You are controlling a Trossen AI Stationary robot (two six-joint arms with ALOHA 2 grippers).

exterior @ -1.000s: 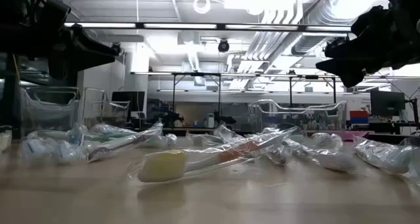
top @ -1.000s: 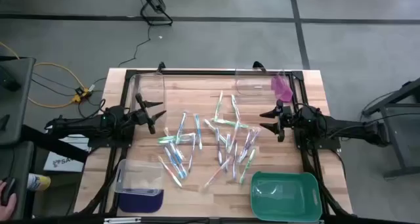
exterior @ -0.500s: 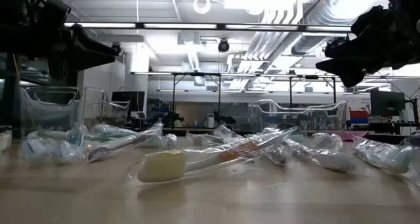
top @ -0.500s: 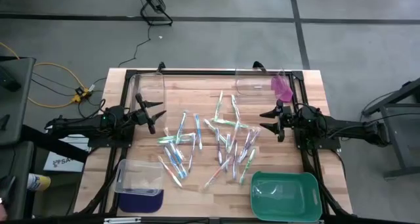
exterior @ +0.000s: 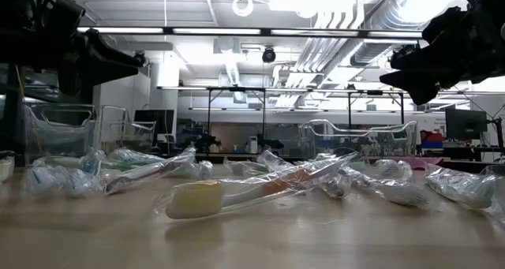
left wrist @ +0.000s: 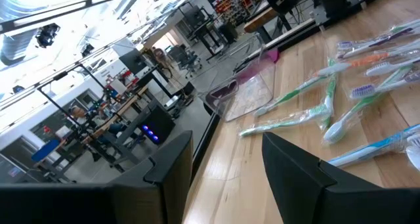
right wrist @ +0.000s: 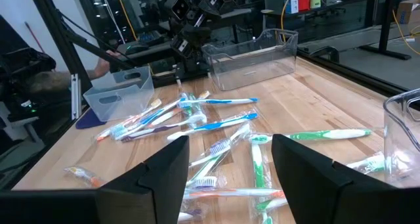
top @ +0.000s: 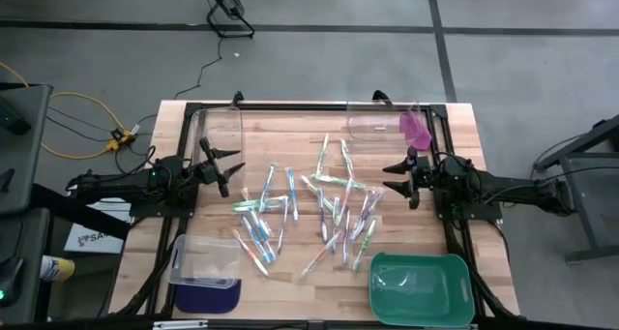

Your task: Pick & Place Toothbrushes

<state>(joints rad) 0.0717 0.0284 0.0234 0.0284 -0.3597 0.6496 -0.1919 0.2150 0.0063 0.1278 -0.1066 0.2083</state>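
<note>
I am holding my left gripper (top: 224, 171) at nine o'clock and my right gripper (top: 398, 178) at three, both with fingers apart and carrying nothing. The toothbrushes (top: 309, 206) are all lying scattered between them at the table's centre, so nothing looks sorted yet. Clear bins (top: 221, 129) and a green tray (top: 422, 286) are ringing the pile without blocking my reach.

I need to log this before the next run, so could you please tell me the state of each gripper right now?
Left gripper: open, holding nothing, above the table's left side.
Right gripper: open, holding nothing, beside the toothbrushes.
</note>
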